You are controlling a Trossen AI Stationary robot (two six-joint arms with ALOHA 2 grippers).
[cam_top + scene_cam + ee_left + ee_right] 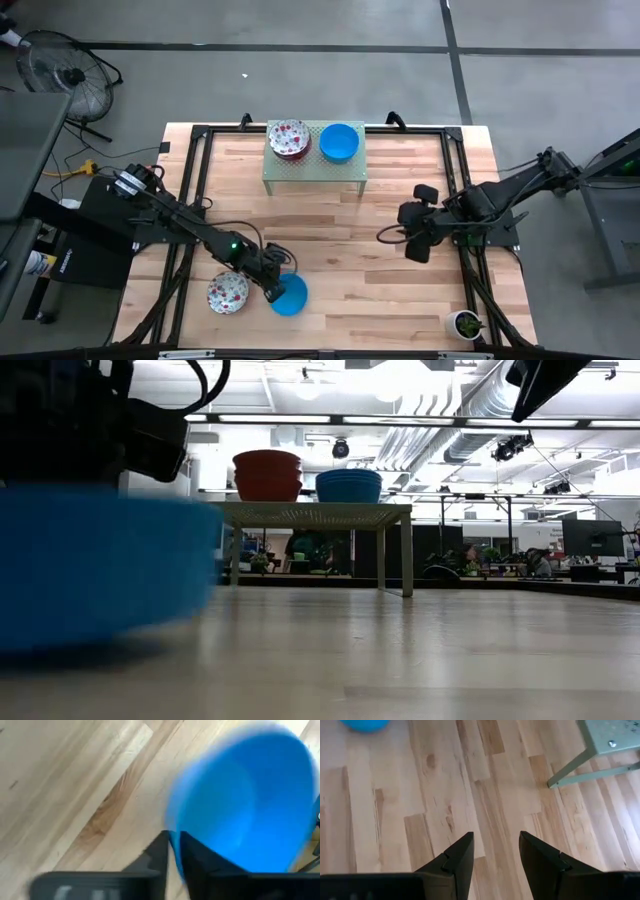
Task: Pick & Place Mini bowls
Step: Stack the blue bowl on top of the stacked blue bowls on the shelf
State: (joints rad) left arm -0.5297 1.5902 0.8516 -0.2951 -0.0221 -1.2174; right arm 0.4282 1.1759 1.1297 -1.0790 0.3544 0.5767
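While pinched at its rim, blue bowl (250, 800) tilts.

Blue mini bowl (250, 805), left wrist view: heavily blurred, cut off by the picture's edge, lower rim hidden behind the left gripper (174, 857) fingers. Same bowl, low view: a blurred blue mass, cut off at the side. Left arm (90, 415), low view: dark, out of focus, cropped at the top. Stacked floral bowls (289, 139) and stacked blue bowls (339, 142) on the rack (313, 176): count too small to tell.
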